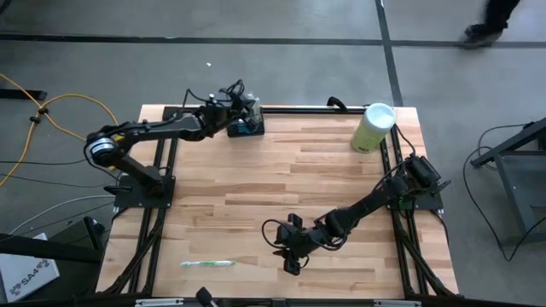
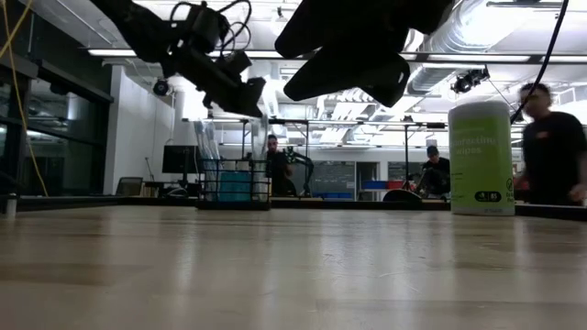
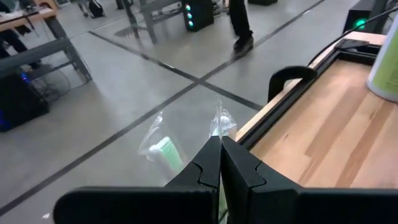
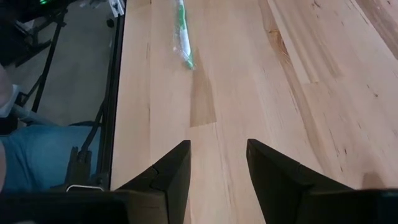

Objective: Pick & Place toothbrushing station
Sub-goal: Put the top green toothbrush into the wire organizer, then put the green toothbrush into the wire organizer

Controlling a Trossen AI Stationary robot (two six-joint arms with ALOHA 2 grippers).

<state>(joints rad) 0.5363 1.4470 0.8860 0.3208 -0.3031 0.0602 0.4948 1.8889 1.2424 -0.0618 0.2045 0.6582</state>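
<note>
Left gripper (image 1: 243, 107), jaws closed on a plastic-wrapped item (image 3: 163, 151), hovers above the black toothbrushing station (image 1: 246, 128), likely to slot it in; right gripper (image 1: 288, 256) waits open near a green toothbrush (image 1: 207, 263).

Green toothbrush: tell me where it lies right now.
In the high view the green toothbrush lies flat near the table's front edge on the left side, left of the open right gripper, which touches nothing.

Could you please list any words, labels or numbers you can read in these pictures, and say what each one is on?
"SA4": on a white box on the floor beside the table, high view.
Pale green canister: printed label, too blurred to read.
Wrapped toothbrush: no readable print.
</note>
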